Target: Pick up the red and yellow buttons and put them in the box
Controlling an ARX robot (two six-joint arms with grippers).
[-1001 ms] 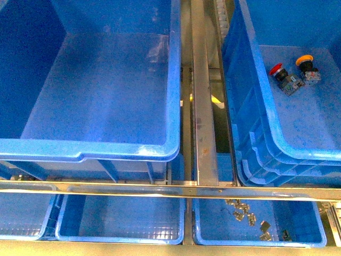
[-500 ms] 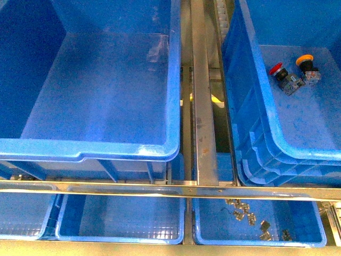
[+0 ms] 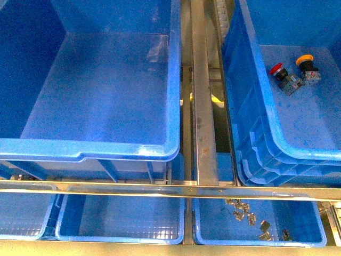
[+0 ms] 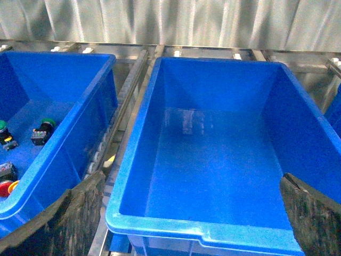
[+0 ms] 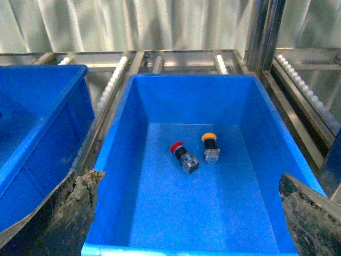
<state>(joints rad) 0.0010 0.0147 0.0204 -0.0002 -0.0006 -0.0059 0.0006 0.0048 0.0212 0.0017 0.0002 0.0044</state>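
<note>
A red button (image 3: 278, 70) and a yellow button (image 3: 305, 62) lie side by side on the floor of the large blue box (image 3: 277, 128) at the right. In the right wrist view the red button (image 5: 181, 150) and yellow button (image 5: 209, 143) rest mid-floor in that box (image 5: 120, 122). My right gripper (image 5: 192, 213) hangs open above the box's near end, well short of them. My left gripper (image 4: 194, 213) is open over an empty blue bin (image 4: 133, 160). Neither arm shows in the front view.
The empty bin (image 3: 173, 106) fills the left of the front view. A third bin (image 4: 80, 138) holds green-capped buttons (image 4: 45, 128) and a red cap (image 4: 4, 188) at the picture's edge. A metal rail (image 3: 202, 106) separates the bins. Shallow trays (image 3: 122, 234) lie below, one with metal clips (image 3: 248, 213).
</note>
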